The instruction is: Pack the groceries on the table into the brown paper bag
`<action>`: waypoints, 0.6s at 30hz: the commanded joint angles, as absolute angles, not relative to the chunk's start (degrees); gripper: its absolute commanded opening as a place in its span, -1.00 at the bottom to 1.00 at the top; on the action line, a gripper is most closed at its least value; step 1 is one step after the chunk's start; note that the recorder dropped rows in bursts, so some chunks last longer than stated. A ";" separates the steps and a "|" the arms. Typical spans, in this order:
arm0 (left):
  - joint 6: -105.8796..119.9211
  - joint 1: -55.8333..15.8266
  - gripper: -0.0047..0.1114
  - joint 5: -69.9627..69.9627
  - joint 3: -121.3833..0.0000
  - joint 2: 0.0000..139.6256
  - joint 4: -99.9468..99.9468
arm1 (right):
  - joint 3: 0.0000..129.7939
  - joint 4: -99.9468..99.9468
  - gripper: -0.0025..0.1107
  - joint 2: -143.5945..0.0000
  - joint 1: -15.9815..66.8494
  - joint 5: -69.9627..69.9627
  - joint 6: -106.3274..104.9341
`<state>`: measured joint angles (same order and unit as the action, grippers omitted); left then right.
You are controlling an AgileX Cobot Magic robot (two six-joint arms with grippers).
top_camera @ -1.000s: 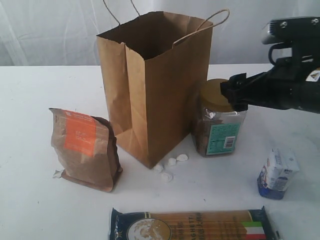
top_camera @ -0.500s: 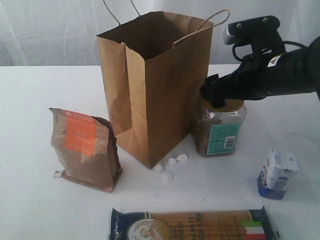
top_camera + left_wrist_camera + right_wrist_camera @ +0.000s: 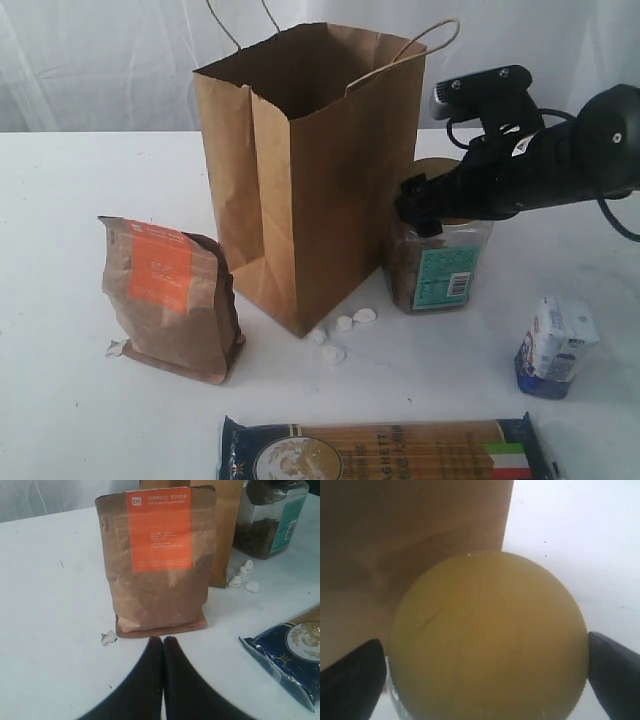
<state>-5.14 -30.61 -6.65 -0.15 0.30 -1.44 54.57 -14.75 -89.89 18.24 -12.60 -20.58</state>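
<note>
Beside the brown paper bag (image 3: 320, 170), the right tool (image 3: 418, 203) stands wide apart around the top of the jar (image 3: 440, 268), half hiding it. The left tool (image 3: 163, 644) is pressed together.

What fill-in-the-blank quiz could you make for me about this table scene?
The right end effector, jaws ____, straddles the jar's gold lid.
The left end effector is ____, facing the kraft pouch.
The pouch's label is ____.
The spaghetti pack lies ____ on the table.
Missing: open; shut; orange; flat.
</note>
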 commanded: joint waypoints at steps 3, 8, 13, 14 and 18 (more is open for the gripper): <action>-5.14 -30.35 -0.92 -6.70 0.00 0.00 -1.73 | 54.80 -14.48 0.83 -90.45 18.26 -9.99 -21.44; -5.14 -30.35 -0.92 -6.70 0.00 0.00 -1.73 | 54.80 -14.76 0.62 -90.45 18.26 -9.58 -21.44; -5.14 -30.35 -0.92 -6.70 0.00 0.00 -1.73 | 54.80 -14.73 0.00 -90.45 18.26 -12.17 -21.44; -5.14 -30.35 -0.92 -6.70 0.00 0.00 -1.73 | 54.80 -14.73 -0.18 -90.45 18.26 -13.17 -21.44; -5.14 -30.35 -0.92 -6.70 0.00 0.00 -1.73 | 54.80 -14.73 -0.73 -89.68 18.26 -15.15 -21.18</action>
